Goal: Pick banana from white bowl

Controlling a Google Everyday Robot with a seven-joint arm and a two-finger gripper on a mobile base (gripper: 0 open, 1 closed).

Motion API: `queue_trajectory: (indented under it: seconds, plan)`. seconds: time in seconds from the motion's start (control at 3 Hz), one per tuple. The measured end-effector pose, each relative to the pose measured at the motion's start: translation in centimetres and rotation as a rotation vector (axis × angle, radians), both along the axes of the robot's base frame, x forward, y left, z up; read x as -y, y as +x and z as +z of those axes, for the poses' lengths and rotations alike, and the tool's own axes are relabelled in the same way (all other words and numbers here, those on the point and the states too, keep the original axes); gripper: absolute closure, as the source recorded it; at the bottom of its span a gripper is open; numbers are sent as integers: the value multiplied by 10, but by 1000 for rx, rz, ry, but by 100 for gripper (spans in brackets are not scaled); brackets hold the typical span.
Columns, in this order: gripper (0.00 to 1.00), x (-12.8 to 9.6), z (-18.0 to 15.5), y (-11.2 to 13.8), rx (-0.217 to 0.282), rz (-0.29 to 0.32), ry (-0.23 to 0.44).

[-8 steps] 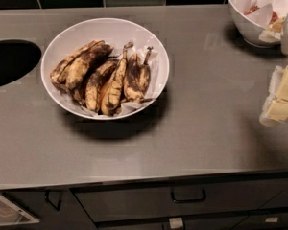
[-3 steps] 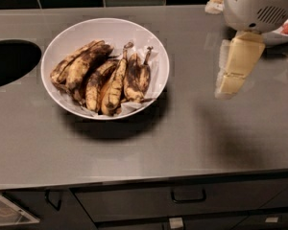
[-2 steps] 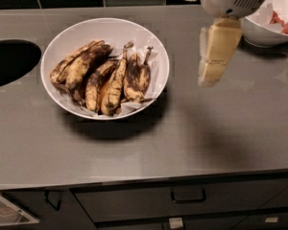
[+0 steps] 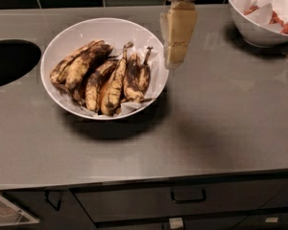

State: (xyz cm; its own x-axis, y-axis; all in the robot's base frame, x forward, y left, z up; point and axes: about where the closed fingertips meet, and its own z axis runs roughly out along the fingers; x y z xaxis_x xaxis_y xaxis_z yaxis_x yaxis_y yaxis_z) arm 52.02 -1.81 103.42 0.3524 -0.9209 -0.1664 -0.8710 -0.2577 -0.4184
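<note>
The wide white bowl (image 4: 77,30) stands on the grey counter at left of centre. It is lined with crumpled white paper and holds several overripe, brown-spotted bananas (image 4: 110,78) lying side by side. My gripper (image 4: 175,56) hangs down from the top of the camera view, just off the bowl's right rim and above the counter. Its cream-coloured fingers (image 4: 178,30) point downward and hold nothing that shows.
A deeper white bowl (image 4: 252,25) with red-and-white contents stands at the back right. A dark round hole (image 4: 9,61) is cut in the counter at the far left. Drawers with dark handles (image 4: 187,195) run below the counter's front edge.
My gripper has travelled left from the right edge of the counter, past the deeper bowl, to the right rim of the banana bowl. The bowls and bananas have not moved.
</note>
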Motion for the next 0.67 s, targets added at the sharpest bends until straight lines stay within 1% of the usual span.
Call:
queue_trajectory:
  seconds: [0.33,0.67]
  plan:
    - [0,0,0,0,0,0,0]
    - [0,-13,-2,6,-2,32,-8]
